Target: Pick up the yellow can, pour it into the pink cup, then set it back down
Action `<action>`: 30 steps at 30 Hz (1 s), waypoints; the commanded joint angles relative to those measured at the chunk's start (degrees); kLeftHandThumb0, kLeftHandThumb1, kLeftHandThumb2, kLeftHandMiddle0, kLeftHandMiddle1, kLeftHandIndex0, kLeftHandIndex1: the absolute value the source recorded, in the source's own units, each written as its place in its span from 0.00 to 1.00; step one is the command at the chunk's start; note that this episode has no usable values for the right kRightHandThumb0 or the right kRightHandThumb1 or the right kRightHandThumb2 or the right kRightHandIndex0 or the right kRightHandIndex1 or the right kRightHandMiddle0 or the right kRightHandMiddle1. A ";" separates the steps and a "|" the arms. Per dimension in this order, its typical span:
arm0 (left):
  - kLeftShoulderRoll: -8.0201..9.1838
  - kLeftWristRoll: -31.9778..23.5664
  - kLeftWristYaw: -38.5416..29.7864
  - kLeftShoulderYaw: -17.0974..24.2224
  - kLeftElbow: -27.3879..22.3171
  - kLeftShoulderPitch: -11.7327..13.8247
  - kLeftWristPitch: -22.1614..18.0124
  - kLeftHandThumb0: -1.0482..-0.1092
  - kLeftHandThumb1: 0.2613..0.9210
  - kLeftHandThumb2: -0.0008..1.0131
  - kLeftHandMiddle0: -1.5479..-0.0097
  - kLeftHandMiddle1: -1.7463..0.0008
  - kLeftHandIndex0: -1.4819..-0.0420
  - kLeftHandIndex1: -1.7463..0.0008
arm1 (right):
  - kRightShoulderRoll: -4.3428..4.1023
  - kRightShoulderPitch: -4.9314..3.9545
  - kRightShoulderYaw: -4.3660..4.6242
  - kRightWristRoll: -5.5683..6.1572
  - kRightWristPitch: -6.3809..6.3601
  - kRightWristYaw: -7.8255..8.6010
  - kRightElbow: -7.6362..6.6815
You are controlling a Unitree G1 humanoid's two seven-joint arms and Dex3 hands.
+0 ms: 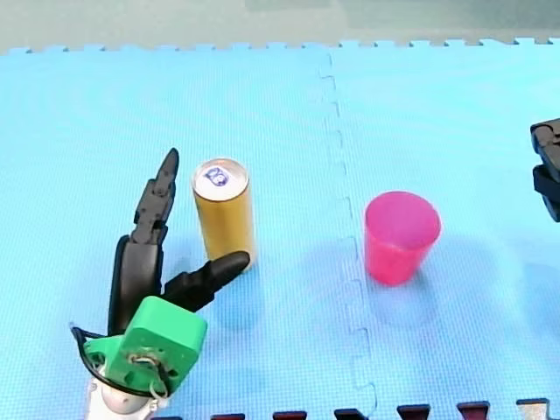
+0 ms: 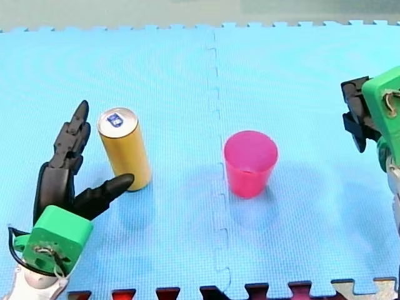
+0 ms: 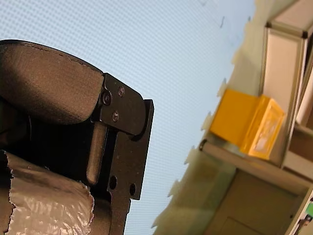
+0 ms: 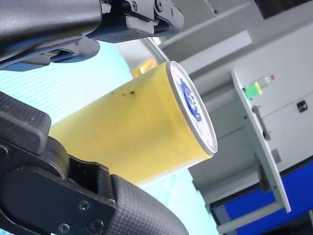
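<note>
**Yellow can upright on the blue mat, left hand wide around it**

The yellow can (image 1: 225, 219) stands upright left of centre on the mat, its silver lid (image 1: 219, 177) with a blue mark facing up. It is not lifted. To its right, well apart and just past the seam (image 1: 337, 131), the pink cup (image 1: 400, 236) stands upright with its mouth open to the top.

Both stand on a light blue foam puzzle mat (image 1: 420, 105) of interlocking tiles. Darker red and grey tile edges (image 2: 300, 290) show along its near border, and a strip of grey-green floor (image 1: 262, 22) runs past its far edge. The first wrist view takes in a yellow box (image 3: 249, 125) on a metal-framed shelf beyond the mat. The second wrist view shows a grey cabinet (image 4: 283, 117) behind the can.

The left hand (image 1: 153, 271) comes in from the near left on a green wrist block (image 1: 149, 341). It is wide, not closed on anything. Its long fingers (image 1: 157, 197) stretch up just beside the can's left side, and the thumb (image 1: 214, 269) reaches to the can's near base; whether it touches is unclear. The right hand (image 2: 359, 115) sits at the far right edge, well apart from the cup; whether it is wide or closed cannot be told.
</note>
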 commanded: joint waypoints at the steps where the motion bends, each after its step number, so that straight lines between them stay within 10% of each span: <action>1: 0.08 0.17 0.43 -0.07 0.41 0.58 -0.52 0.00 0.81 0.00 0.83 1.00 0.89 1.00 | -0.02 0.73 0.22 -0.23 -0.45 -0.22 0.04; 12: -1.18 2.32 4.82 -1.25 6.53 0.57 -4.29 0.00 0.79 0.00 0.82 0.99 0.89 1.00 | -0.27 2.21 0.16 -0.12 -1.14 0.57 0.22; 30: -2.21 -2.89 -0.12 0.36 9.20 -0.96 -7.47 0.00 0.79 0.00 0.83 1.00 0.88 1.00 | 0.34 0.93 0.20 0.15 -0.25 1.75 0.04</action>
